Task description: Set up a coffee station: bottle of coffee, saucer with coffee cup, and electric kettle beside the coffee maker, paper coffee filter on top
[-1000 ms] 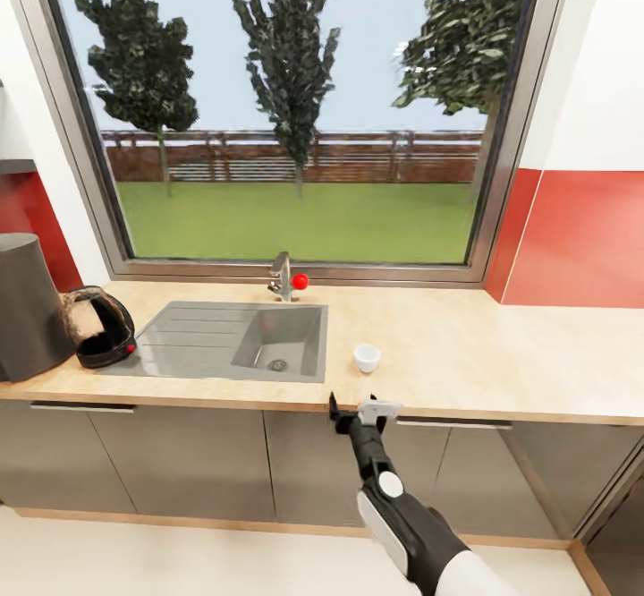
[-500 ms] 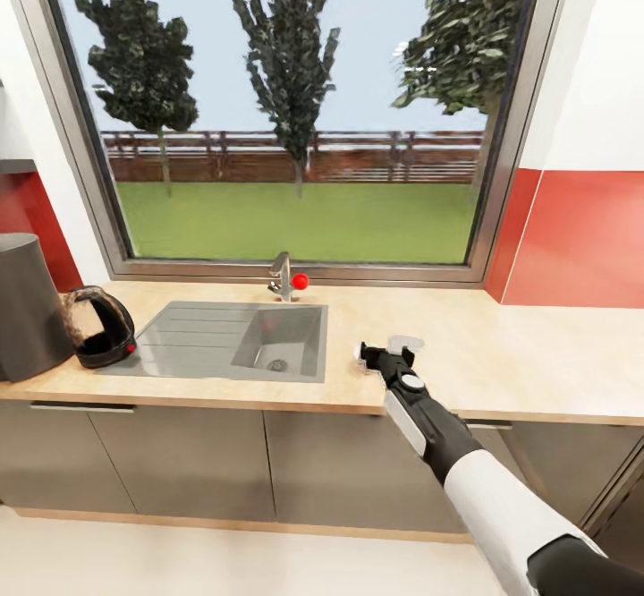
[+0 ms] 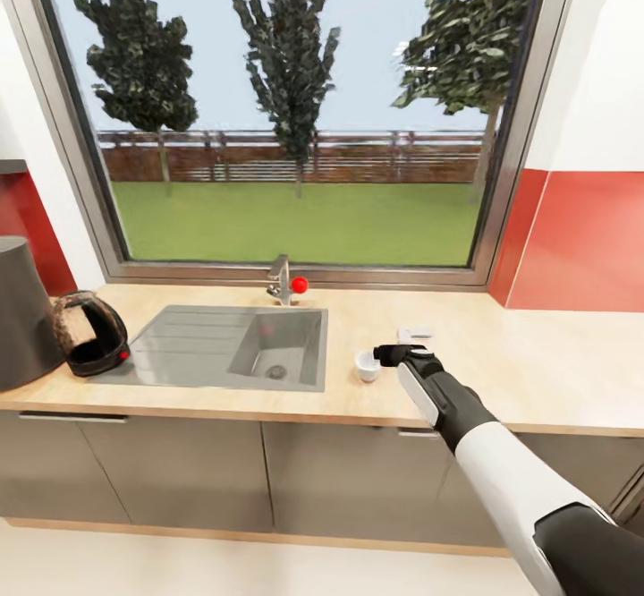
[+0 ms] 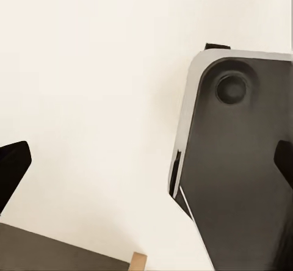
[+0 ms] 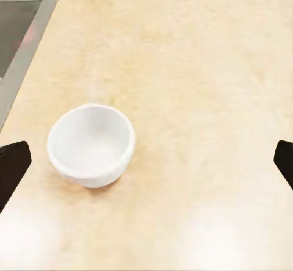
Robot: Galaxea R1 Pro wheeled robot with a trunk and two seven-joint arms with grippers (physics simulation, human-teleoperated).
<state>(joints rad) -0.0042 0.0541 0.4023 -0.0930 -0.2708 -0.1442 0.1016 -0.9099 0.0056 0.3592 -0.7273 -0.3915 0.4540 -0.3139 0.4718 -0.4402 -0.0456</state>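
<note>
The right gripper (image 3: 400, 344) was out over the countertop (image 3: 501, 359), fingers spread wide with nothing between them. In the right wrist view both black fingertips (image 5: 12, 167) sat at the frame edges, far apart. The white coffee cup (image 3: 367, 365) stood upright on the countertop, just right of the sink (image 3: 224, 345), near the gripper but not touching it. Right wrist view showed the cup (image 5: 91, 144) empty, closer to one finger than the other, not between the pads.

The faucet (image 3: 282, 278) with a red knob stood behind the sink, under the window (image 3: 286, 113). At the far left of the counter sat a rounded dark kettle (image 3: 89, 334), and beside it a tall dark shape (image 3: 18, 310) cut off by the frame edge, possibly the coffee maker, hard to tell.

Left wrist view: the left gripper (image 4: 146, 167) fingers were wide apart, empty, facing a pale surface and a dark grey panel (image 4: 238, 161).
</note>
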